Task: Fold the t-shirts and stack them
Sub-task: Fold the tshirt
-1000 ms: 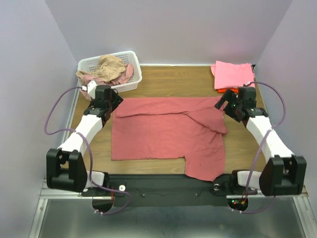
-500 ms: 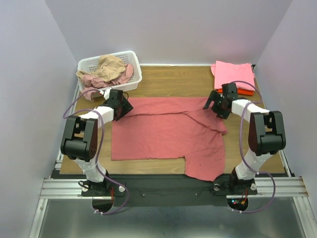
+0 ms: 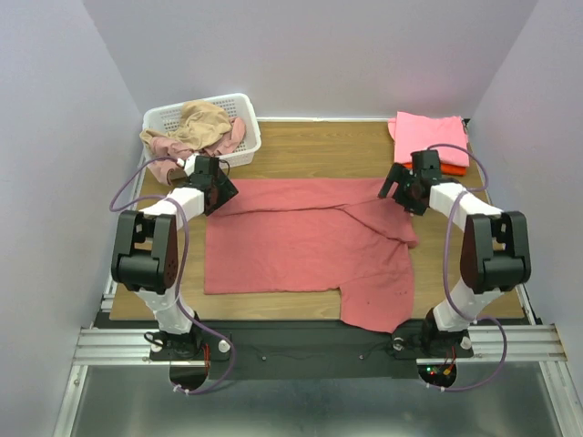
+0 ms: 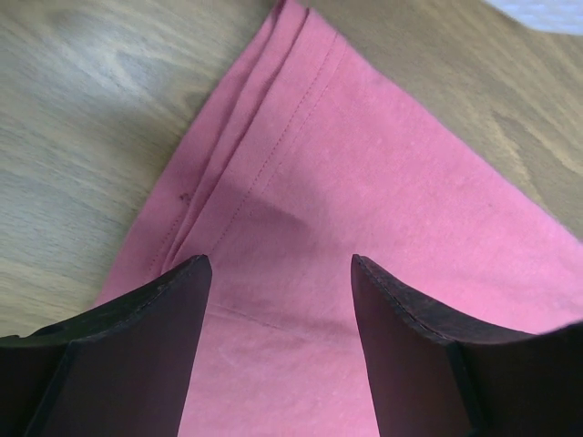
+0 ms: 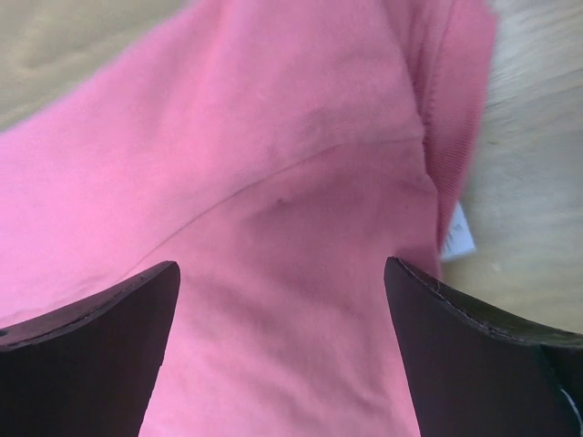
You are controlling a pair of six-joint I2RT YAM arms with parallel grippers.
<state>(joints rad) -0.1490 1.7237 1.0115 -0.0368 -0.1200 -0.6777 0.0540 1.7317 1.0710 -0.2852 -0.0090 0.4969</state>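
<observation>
Behind your left gripper (image 4: 278, 273), a white basket (image 3: 246, 118) holds a tan shirt (image 3: 202, 120) and a pale rose shirt (image 3: 168, 146). The left jaws are partly spread and empty, with the hemmed corner of the dusty red shirt (image 3: 301, 246) lying between them. That shirt lies flat from one gripper to the other. Your right gripper (image 5: 282, 273) is spread wide and empty over its sleeve. Behind those jaws, a folded bright pink shirt (image 3: 428, 137) sits on an orange-red shirt (image 3: 453, 168).

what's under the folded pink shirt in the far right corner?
An orange-red shirt. Only its near edge sticks out from under the bright pink shirt. The pink shirt covers the rest, so I can't tell whether anything else lies in that stack.
</observation>
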